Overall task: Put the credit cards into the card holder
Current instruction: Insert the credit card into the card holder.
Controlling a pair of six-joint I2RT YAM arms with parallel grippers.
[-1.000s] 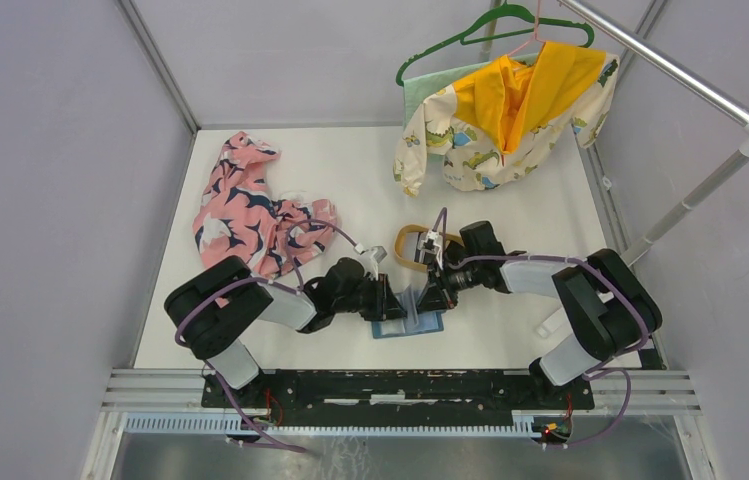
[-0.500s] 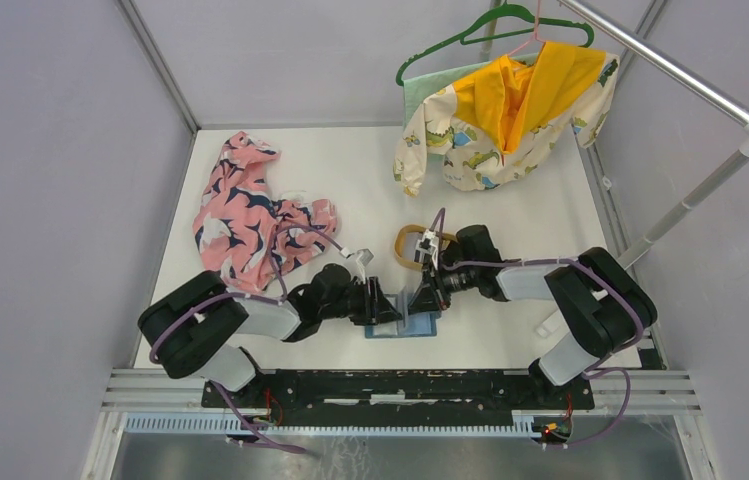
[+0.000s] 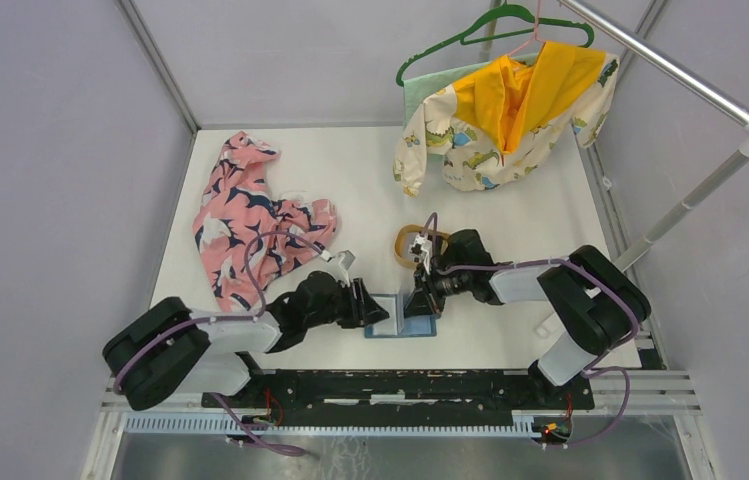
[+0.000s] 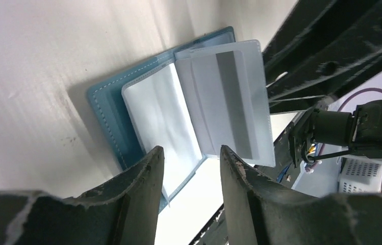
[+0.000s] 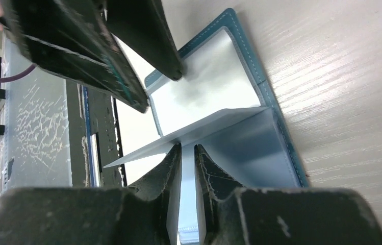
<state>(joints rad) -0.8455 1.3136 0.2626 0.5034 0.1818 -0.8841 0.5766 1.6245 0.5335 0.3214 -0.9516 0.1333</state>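
At the table's (image 3: 530, 215) near edge the card holder (image 3: 402, 329) lies open, my right claw (image 5: 186, 149) behind one clear sleeve page (image 5: 245, 143) standing upright, while my left claw (image 4: 191, 153) has just backed off, fingers apart and empty, leaving that pocket ready for loading.

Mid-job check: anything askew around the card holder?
One clear inner sleeve stands up from the open card holder instead of lying flat, with the right gripper behind it. The left gripper hangs open, empty. Nothing looks damaged.
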